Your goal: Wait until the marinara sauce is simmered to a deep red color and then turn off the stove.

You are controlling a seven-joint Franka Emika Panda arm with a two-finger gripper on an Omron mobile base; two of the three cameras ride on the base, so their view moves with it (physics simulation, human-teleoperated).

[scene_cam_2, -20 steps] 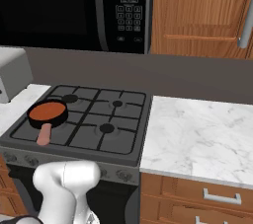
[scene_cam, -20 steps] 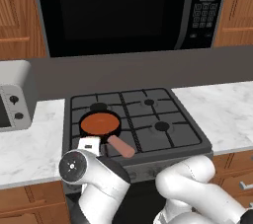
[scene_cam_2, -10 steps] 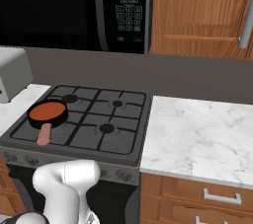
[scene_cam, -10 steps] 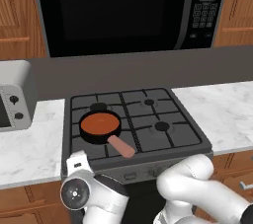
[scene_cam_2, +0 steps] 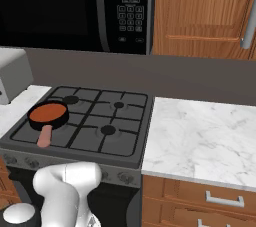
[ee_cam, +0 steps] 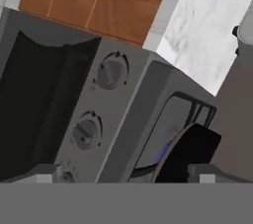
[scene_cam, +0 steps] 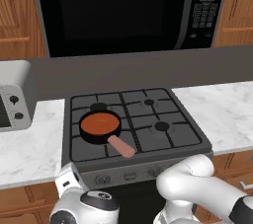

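On the stove's (scene_cam: 136, 129) front-left burner the marinara sauce (scene_cam: 100, 123) sits unchanged near the front edge, right-hand grates open, while the spread gripper (ee_cam: 126, 176) has sunk toward the knobs (ee_cam: 109, 72).

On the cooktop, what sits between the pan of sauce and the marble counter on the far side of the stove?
Nothing stands there. In the right base view, only bare black grates and burners separate the pan from the marble counter.
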